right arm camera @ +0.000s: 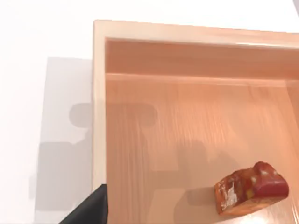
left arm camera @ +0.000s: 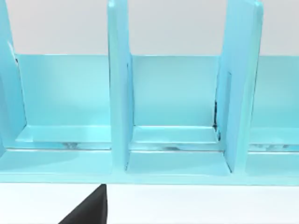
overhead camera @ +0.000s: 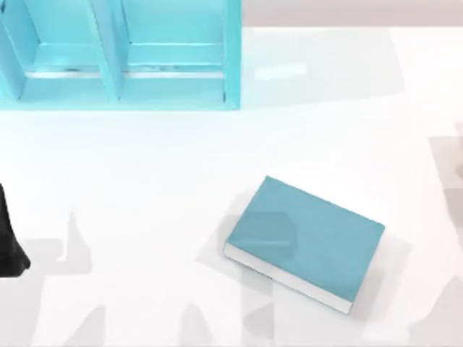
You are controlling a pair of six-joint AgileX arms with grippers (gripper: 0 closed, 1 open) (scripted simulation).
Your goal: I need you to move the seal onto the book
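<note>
The seal [right arm camera: 250, 187], a small glossy brown-orange lump with a darker red end, lies on its side inside a shallow wooden tray [right arm camera: 99, 116] in the right wrist view. A dark part of my right gripper [right arm camera: 88, 209] shows at the picture's edge, over the tray's wall and well apart from the seal. The book [overhead camera: 307, 242], flat with a plain teal cover and white page edges, lies at an angle on the white table right of centre. My left arm [overhead camera: 10, 242] is parked at the table's left edge, and a dark part of its gripper [left arm camera: 88, 209] faces the shelf.
A large light-blue shelf unit [overhead camera: 116, 54] with upright dividers stands at the back left of the table; the left wrist view looks straight into its compartments [left arm camera: 173, 140]. White tabletop surrounds the book.
</note>
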